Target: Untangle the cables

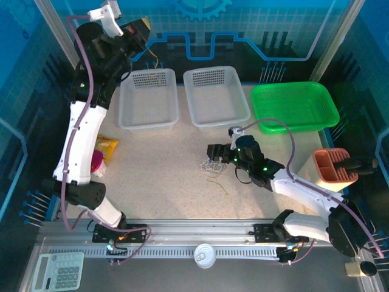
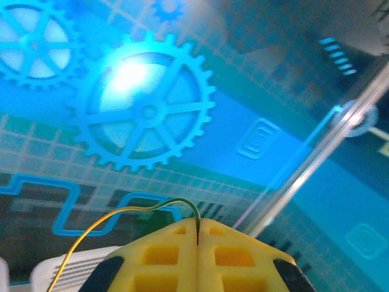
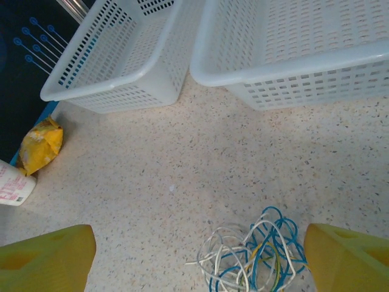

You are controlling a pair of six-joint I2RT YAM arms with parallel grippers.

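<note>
Left gripper (image 2: pixel 197 230) clamps one yellowish cable (image 2: pixel 121 210), right gripper (image 3: pixel 197 258) stands wide open near the tangled cables (image 3: pixel 255 252); pink print on the white bottle (image 3: pixel 12 184) is illegible.

A speckled pale table (image 3: pixel 182 158) lies under the right pincer (image 1: pixel 211 153). Far past it stands a shiny blue wall (image 1: pixel 255 18) with gear pictures.

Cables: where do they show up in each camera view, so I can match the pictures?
Top external: cables tangled mid-table, right of centre.
Left wrist: one yellow strand pinched between shut fingers, bottom centre.
Right wrist: cables at bottom centre, between open fingers.
Shared landmark: left white basket, upper left in top external and right wrist.
</note>
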